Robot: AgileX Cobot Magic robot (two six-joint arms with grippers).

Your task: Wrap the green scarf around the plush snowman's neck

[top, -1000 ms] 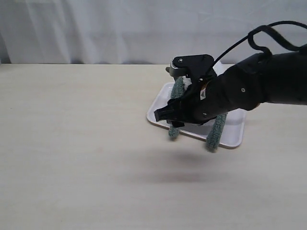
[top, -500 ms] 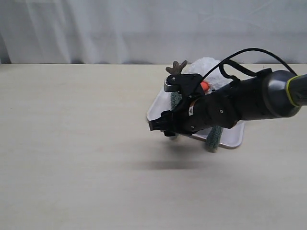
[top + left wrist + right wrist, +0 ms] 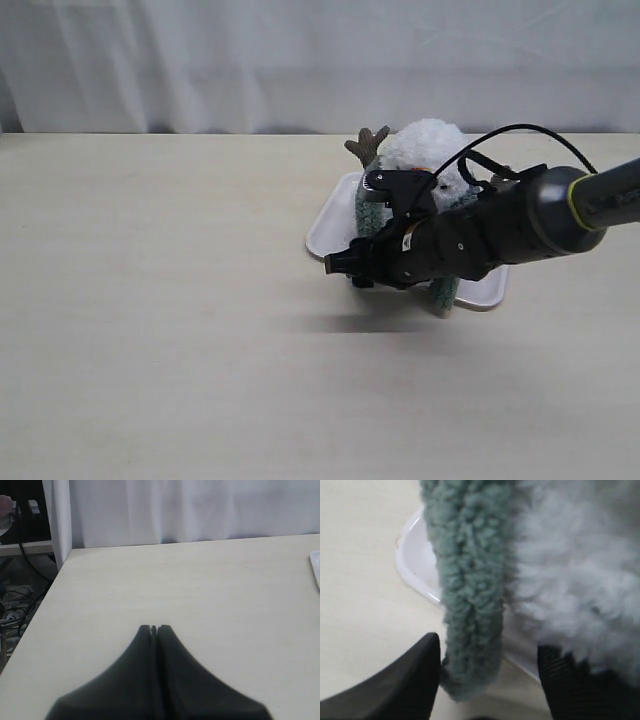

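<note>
Where the right wrist view looks along the right gripper, its jaws stand wide apart with one hanging end of the green scarf between them. The end brushes one jaw, is clear of the other, and is not gripped. Beside the scarf lies the white fur of the plush snowman, over the rim of a white tray.

The exterior view alone shows the whole arrangement: the right gripper is low at the tray's near edge. The snowman stands upright in the tray with one twig arm raised. The scarf hangs down both its sides, but the black arm hides the neck.

The left wrist view alone shows the left gripper, pressed shut on nothing over bare table.

Count: one snowman, one scarf with two hanging ends, one tray, two grippers. A white curtain stands behind.
</note>
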